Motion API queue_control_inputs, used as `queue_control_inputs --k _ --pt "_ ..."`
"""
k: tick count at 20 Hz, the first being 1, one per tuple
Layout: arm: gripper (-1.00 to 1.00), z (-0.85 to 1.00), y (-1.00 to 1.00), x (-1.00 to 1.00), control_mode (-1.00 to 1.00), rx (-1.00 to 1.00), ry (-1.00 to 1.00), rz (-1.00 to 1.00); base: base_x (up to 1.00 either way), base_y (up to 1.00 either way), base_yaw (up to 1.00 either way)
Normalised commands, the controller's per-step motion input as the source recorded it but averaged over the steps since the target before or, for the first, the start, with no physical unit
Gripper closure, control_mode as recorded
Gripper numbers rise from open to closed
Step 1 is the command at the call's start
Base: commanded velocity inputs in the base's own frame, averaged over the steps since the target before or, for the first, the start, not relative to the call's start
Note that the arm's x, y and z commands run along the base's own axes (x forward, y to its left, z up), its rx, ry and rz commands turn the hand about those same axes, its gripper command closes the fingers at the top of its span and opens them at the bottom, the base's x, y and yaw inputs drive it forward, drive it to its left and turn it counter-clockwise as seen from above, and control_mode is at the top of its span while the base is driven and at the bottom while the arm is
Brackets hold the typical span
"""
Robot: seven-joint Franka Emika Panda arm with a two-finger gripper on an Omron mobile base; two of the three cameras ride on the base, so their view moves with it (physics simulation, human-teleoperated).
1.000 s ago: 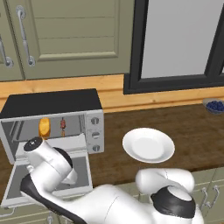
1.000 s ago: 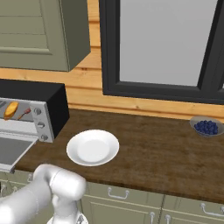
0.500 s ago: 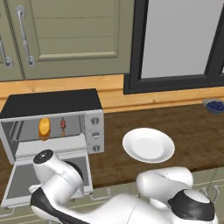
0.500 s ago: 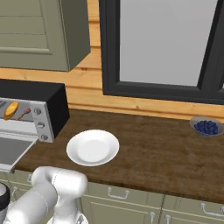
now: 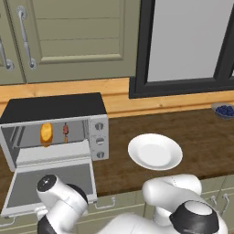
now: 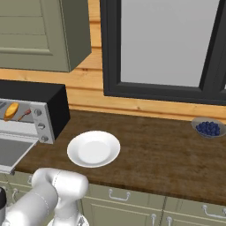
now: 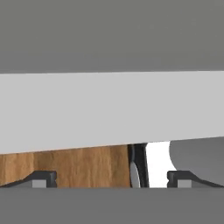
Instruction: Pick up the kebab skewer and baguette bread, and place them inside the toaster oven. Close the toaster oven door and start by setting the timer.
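The toaster oven stands at the counter's left with its door folded down flat. Inside, the golden baguette bread sits on the rack, and the kebab skewer lies just right of it. Both also show through the opening in the right base view, the baguette bread and the kebab skewer. My arm hangs low in front of the door's front edge. In the hand view my gripper is open and empty, tips far apart, with a wide pale band close ahead.
A white round plate lies on the dark counter right of the oven. A small bowl of blueberries sits far right by the window. Cabinet doors hang above the oven, and drawers with handles run below the counter edge.
My arm has dropped lower, from over the open door to in front of its front edge. The bread, skewer and door have not moved.
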Motion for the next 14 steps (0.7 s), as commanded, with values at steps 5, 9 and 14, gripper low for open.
queue_control_inputs --k 5,9,14 --pt "-1.00 -0.17 0.00 0.15 -1.00 0.00 0.00 0.00 0.00 0.00 0.00" --pt "-1.00 -0.16 0.00 0.13 -1.00 0.00 0.00 0.00 0.00 0.00 0.00" --pt "-1.00 -0.15 0.00 0.02 -1.00 0.00 -0.03 0.00 0.00 0.00 0.00"
